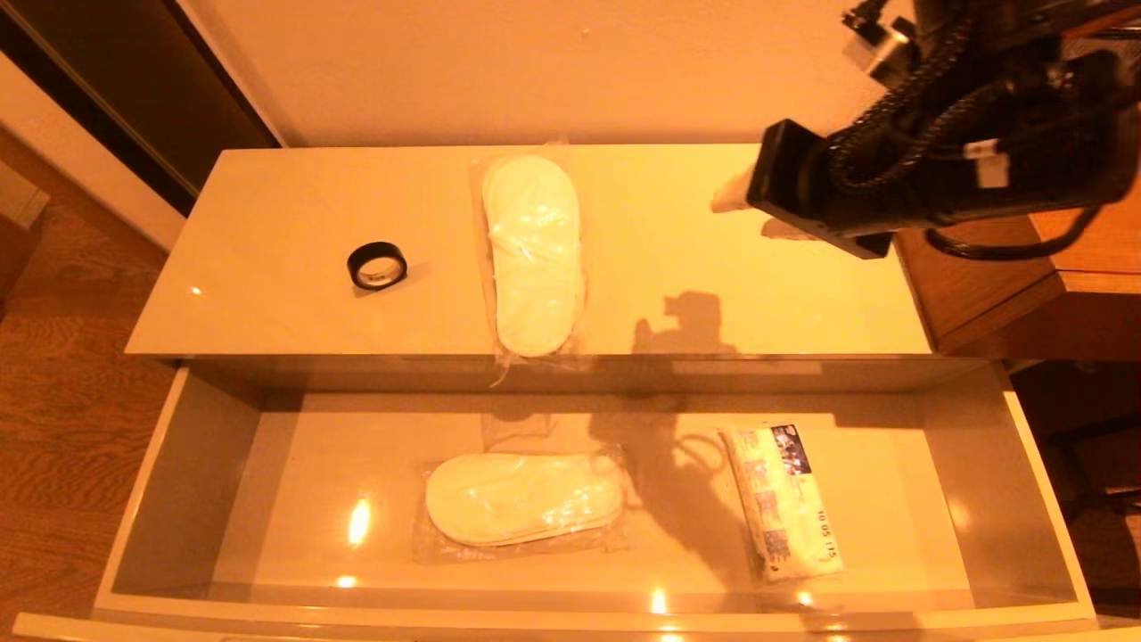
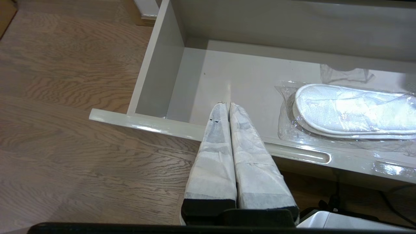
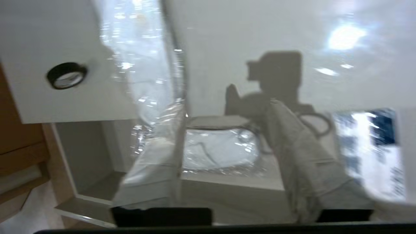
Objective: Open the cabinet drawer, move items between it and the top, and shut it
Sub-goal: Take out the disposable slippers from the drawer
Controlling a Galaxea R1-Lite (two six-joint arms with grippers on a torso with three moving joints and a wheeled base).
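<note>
The cabinet drawer point(image 1: 187, 481) stands pulled out below the top point(image 1: 267, 223). On the top lie a black tape ring point(image 1: 377, 265) and bagged white slippers point(image 1: 533, 254). A second slipper bag point(image 1: 521, 497) and a white packet with blue print point(image 1: 784, 499) lie inside the drawer. My right gripper point(image 1: 753, 214) hovers over the top's right end, open and empty point(image 3: 227, 107). My left gripper point(image 2: 226, 104) is shut on nothing, over the drawer's front rim point(image 2: 146, 123) near its left end, beside the slippers point(image 2: 354, 110).
A taller brown wooden cabinet point(image 1: 1007, 285) adjoins the top's right end. Wooden floor point(image 1: 62, 401) lies left of the drawer, and a wall runs behind the top.
</note>
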